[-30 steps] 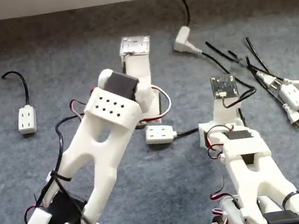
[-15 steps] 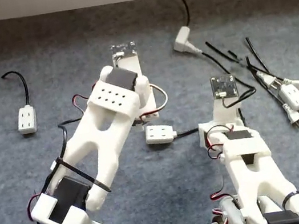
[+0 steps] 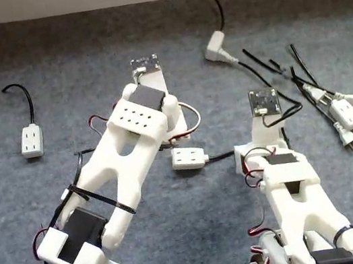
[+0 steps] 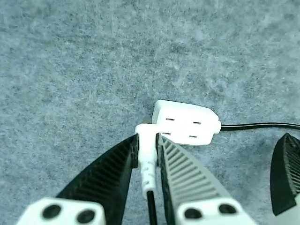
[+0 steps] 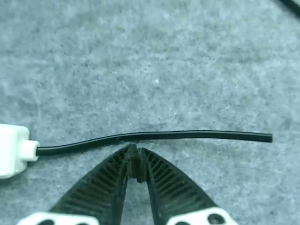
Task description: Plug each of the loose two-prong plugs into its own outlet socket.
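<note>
Left gripper [image 4: 148, 139] is clamped on the plug [image 4: 146, 157], its fingers pinching the white body from both sides, and the black lead trails back between them. The plug's nose is held above the carpet beside the socket [image 4: 187, 127], close to one corner. It's not in the slots, and all four show on the socket's top face. The socket lies flat on the carpet [image 4: 70, 70], its cord [image 4: 262, 125] running off to the side. From above, the socket [image 3: 188, 158] sits mid-carpet, in full view by the left gripper, with the right arm just beside it. Over to the right gripper [image 5: 135, 157]: fingers pressed together with nothing between them. The tips are just beside the socket's cord [image 5: 154, 136], and whether they touch it is hard to tell. That cord runs from the socket's white end out to a free tip on the carpet. Elsewhere, two spare sockets [image 3: 31, 140] lie far off on the left side. An angled plug [image 3: 216, 46] sits at the back, and a bundle of plugs [image 3: 341, 113] lies well apart on the right
</note>
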Motion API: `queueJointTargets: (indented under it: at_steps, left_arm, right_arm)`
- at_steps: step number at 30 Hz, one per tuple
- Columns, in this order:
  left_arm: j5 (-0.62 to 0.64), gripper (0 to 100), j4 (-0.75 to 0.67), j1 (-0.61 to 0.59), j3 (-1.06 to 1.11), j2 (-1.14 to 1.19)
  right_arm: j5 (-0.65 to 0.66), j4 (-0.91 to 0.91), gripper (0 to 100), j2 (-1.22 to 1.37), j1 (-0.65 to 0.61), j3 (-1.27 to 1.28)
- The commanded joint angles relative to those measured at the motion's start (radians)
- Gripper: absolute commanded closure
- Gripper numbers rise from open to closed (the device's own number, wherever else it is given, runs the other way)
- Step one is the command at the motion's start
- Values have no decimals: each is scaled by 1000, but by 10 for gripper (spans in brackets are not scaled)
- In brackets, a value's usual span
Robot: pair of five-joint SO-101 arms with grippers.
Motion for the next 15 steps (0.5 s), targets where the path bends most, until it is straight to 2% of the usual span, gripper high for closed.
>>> queueJointTargets:
  at_steps: [1, 6, 15]
  left_arm:
    - [12, 994, -11, 19, -5, -7]
    - [43, 994, -35, 42, 16, -5]
    - [23, 994, -71, 42, 33, -4]
  right_arm:
    - [-11, -15, 991, -31, -7, -1]
    - [-11, -15, 991, -31, -7, -1]
    - [-11, -15, 991, -31, -7, -1]
